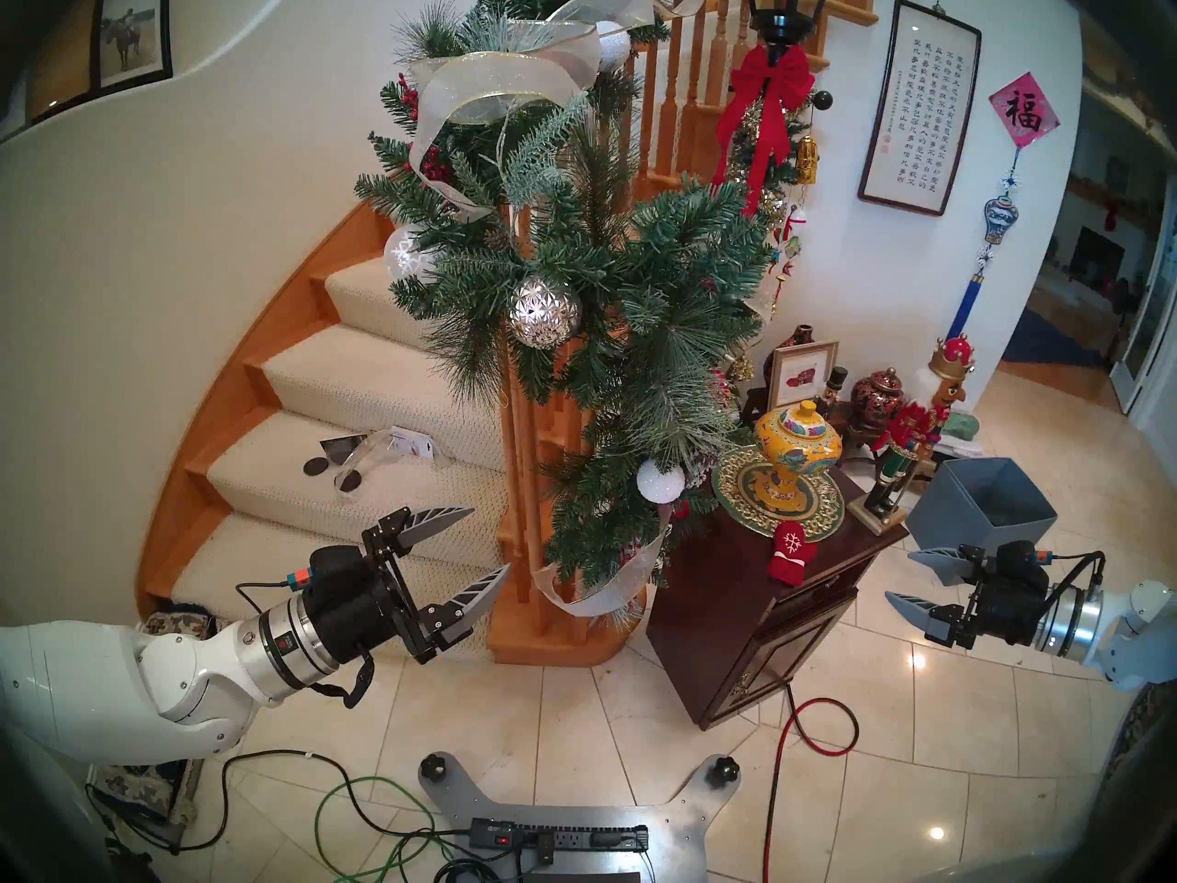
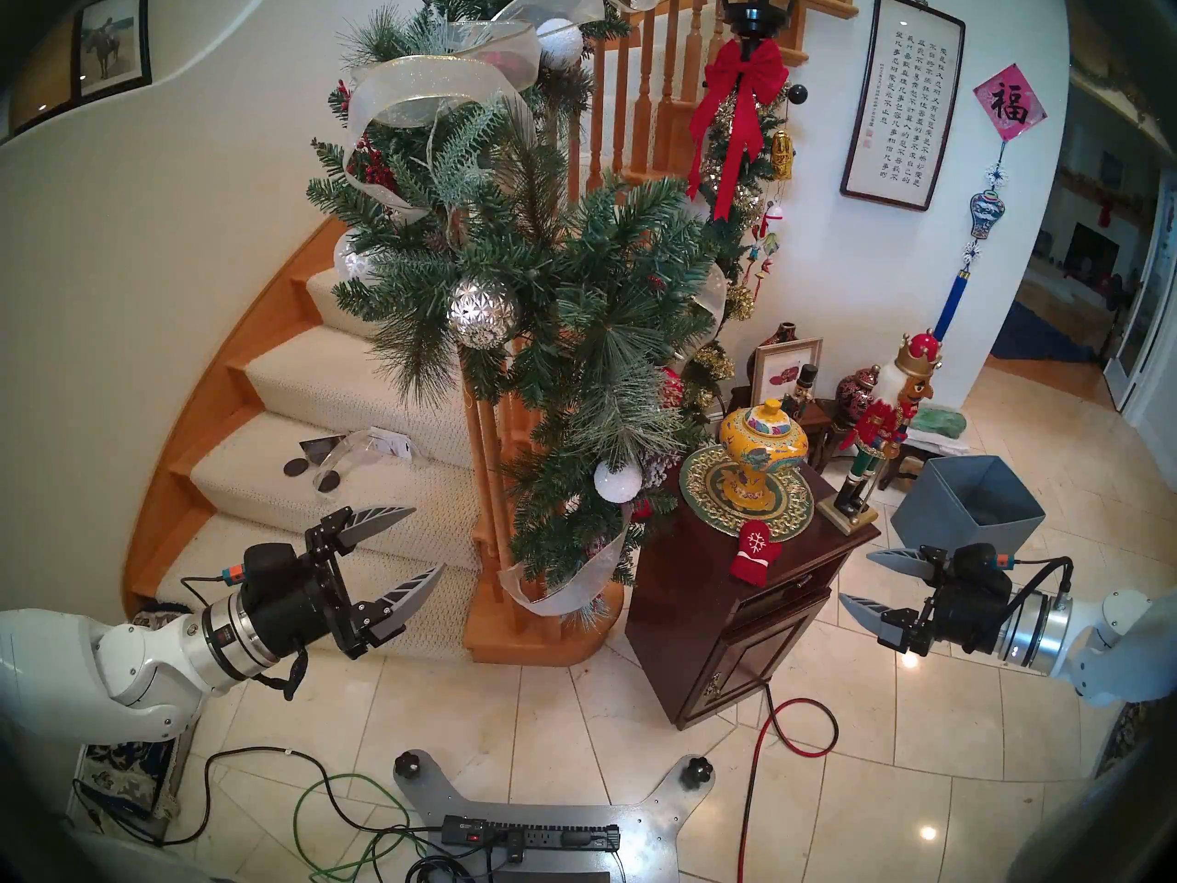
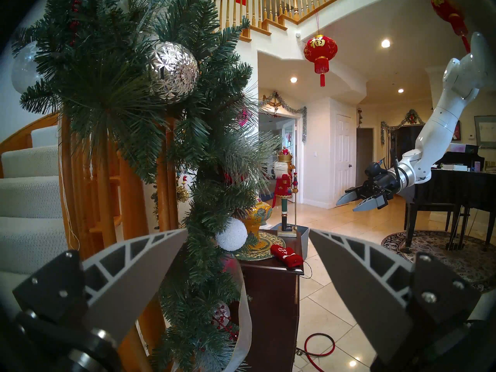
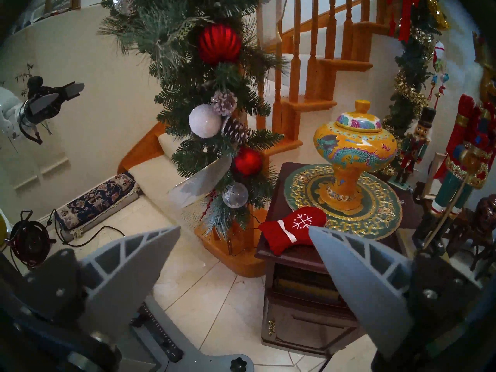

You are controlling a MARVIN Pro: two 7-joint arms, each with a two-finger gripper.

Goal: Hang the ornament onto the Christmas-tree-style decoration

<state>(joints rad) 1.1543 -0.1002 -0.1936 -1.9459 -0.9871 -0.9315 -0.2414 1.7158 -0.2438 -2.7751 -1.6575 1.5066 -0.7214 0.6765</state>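
We see the staircase (image 1: 356,378) first, its cream-carpeted steps curving up behind an orange wooden banister. Draped down that banister hangs the pine garland (image 1: 592,276), bushy green with frosted tips, wound with sheer silver-white ribbon (image 1: 509,88) and hung with a faceted silver ball (image 1: 544,310) and a glittery white ball (image 1: 660,479) lower down; our right wrist view also shows two red baubles and frosted pinecones on its far side. Just to the right of the garland's lower end stands a dark wooden cabinet (image 1: 751,633), and on its top sits a green-and-gold round mat bearing a yellow lidded porcelain urn (image 1: 796,448). A tall nutcracker figure (image 1: 917,429) stands at the cabinet's back right corner, with a grey open box (image 1: 981,499) on the floor beyond it. Our left gripper (image 1: 492,539) hovers level in front of the lower steps, near the garland's bottom, its grey fingers spread wide with nothing between them. Our right gripper (image 1: 897,575) hangs just off the cabinet's right side, pointing toward it, likewise spread and empty. The red mitten ornament (image 1: 790,551), with its white snowflake and white cuff stripe, lies flat on the cabinet's front edge, its tip overlapping the mat's rim, apart from both grippers.
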